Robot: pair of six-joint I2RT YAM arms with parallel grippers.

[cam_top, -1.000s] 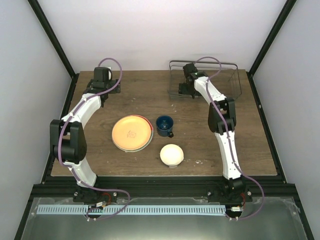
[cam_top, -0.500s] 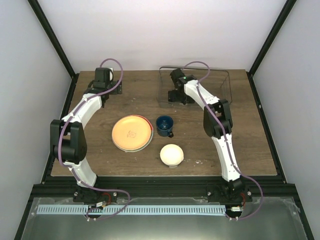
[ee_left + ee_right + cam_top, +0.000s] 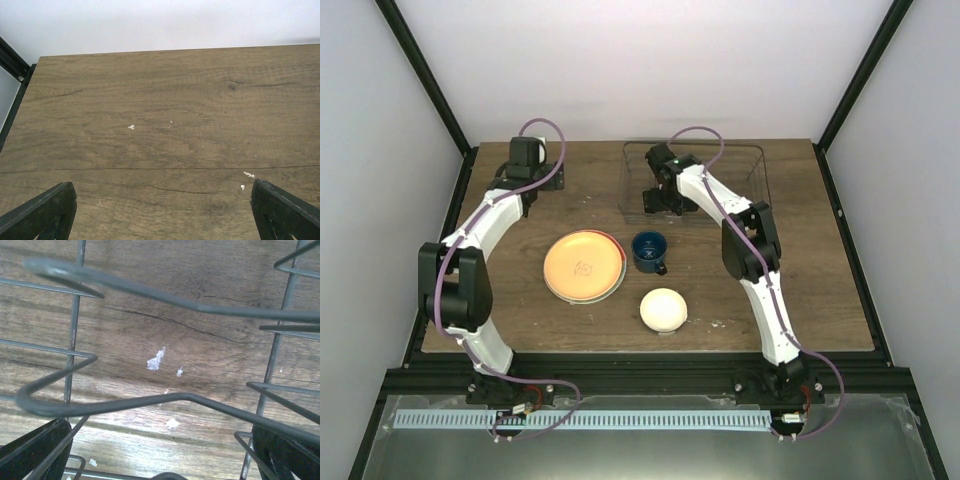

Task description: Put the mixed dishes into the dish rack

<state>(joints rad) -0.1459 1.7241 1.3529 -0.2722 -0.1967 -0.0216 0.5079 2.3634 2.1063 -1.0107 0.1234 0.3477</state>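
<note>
Wooden tabletop [image 3: 820,300], white walls. Rack [image 3: 730,165] upper centre; right hand [image 3: 160,440] spread inside, wires between fingers [image 3: 35,450]: could snag, shoving rack into mug [image 3: 649,250] below. Left hand [image 3: 162,195] spread, upper left, empty. Plate [image 3: 584,266], bowl [image 3: 663,309] mid-frame, unloaded.

You will find no text, label or number you can read: the orange-yellow plate [image 3: 584,266], at 9 o'clock from the dark blue mug [image 3: 649,250], shows only a tiny illegible central mark.

My right gripper [image 3: 657,203] now sits further left than a second ago. The dish rack [image 3: 745,147] shifts left with it, seemingly hooked on my spread fingers.
</note>
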